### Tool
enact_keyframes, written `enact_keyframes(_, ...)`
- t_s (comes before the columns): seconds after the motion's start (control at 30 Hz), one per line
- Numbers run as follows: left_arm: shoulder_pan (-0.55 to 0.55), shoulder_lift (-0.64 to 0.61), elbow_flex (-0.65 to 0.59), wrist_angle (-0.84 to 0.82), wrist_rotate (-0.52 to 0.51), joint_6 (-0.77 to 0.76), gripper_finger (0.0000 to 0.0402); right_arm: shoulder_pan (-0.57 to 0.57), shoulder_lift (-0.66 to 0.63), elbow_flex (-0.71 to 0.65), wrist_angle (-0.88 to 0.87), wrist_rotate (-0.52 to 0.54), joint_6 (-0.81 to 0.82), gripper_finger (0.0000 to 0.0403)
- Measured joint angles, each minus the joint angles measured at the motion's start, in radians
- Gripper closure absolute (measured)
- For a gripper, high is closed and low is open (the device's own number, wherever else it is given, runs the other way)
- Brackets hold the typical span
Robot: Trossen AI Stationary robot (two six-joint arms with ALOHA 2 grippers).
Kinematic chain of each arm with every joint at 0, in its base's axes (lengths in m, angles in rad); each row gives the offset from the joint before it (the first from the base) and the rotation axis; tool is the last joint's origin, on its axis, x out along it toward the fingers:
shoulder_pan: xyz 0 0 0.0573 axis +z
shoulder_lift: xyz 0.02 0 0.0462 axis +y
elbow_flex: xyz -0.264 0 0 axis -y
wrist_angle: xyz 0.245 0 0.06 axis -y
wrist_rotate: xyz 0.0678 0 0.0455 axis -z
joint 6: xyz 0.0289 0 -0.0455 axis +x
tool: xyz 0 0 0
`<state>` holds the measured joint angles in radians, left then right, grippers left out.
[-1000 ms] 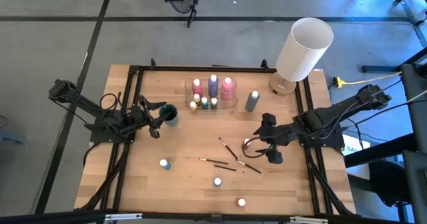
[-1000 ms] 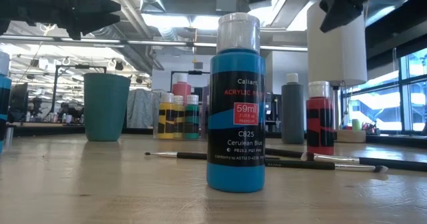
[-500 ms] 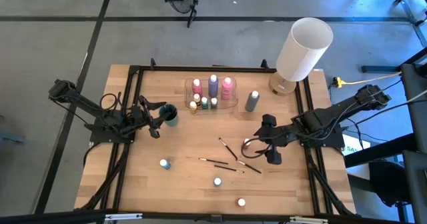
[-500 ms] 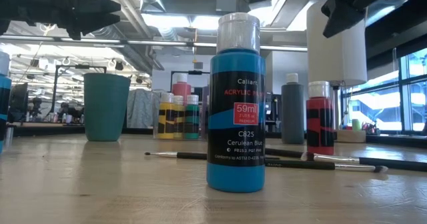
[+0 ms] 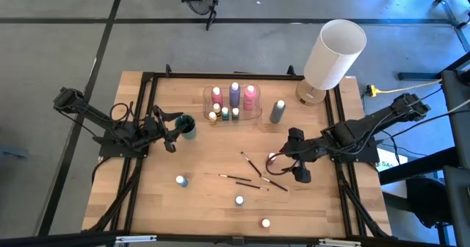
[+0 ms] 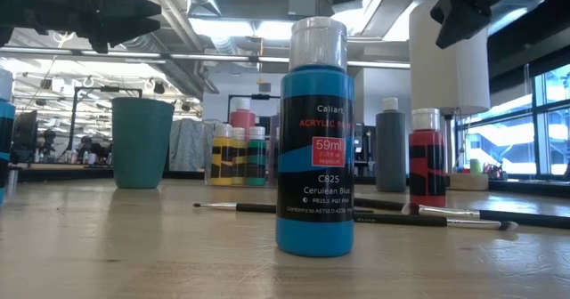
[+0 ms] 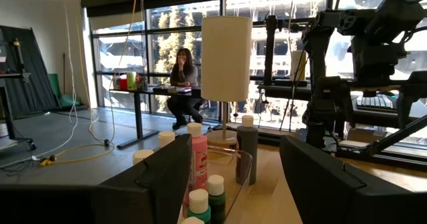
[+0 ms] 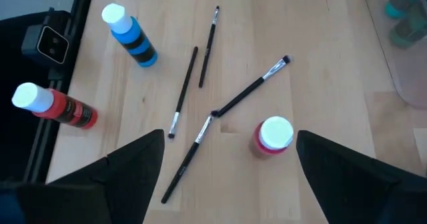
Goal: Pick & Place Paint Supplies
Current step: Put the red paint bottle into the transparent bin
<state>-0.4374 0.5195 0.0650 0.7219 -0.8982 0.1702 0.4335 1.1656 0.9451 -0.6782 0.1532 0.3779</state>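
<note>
Right claw hangs open above red bottle among 4 brushes.

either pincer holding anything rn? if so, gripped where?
Nothing is held. The right pincer is open above the small white-capped red paint bottle; the left pincer is open and empty beside the teal cup.

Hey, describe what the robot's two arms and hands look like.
Both arms are dark, slim and jointed, with black cables looping along them. The left hand and right hand each end in two broad, flat, matte black fingers. No markings are visible.
</note>
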Motion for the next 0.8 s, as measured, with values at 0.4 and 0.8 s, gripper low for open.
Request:
enact_keyframes(0.4,0.000,0.000,0.000,0.000,0.000,0.000,0.0178,-0.003,0.000,0.000,0.003,0.002,0.042,0.0059)
enact_keyframes(0.8,0.000,0.000,0.000,0.000,0.000,0.000,0.0178,-0.028,0.000,0.000,0.060,0.027,-0.075,0.0059)
